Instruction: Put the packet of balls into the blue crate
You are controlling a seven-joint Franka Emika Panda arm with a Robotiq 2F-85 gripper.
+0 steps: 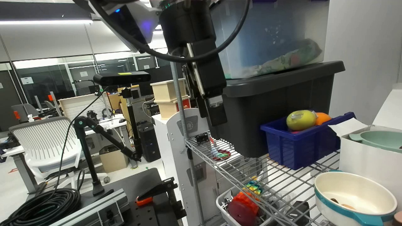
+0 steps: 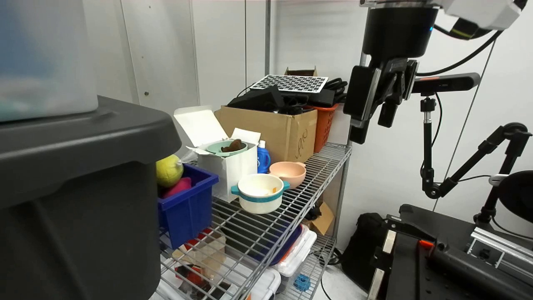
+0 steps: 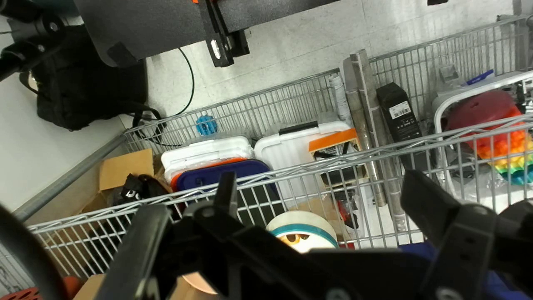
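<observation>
The packet of balls rests inside the blue crate in both exterior views. Its yellow-green ball (image 1: 301, 120) and orange ball (image 1: 322, 118) show above the rim. The yellow-green ball (image 2: 169, 171) also shows with a pinkish-red item below it. No blue ball is visible in the crate. The blue crate (image 1: 296, 152) stands on the wire shelf beside the black tote; it also shows in an exterior view (image 2: 188, 214). In the wrist view only bits of the crate (image 3: 418, 249) show behind the gripper. My gripper (image 1: 211, 121) is open and empty, higher than the crate, at the shelf's front side (image 2: 372, 130) (image 3: 318, 187).
The large black tote (image 1: 276, 103) carries a clear bin (image 1: 273, 37) and stands close to the crate. A white teal-rimmed bowl (image 1: 326, 197) and an open white box (image 1: 364, 169) share the wire shelf (image 2: 266, 233). A cardboard box (image 2: 266, 129) stands farther along.
</observation>
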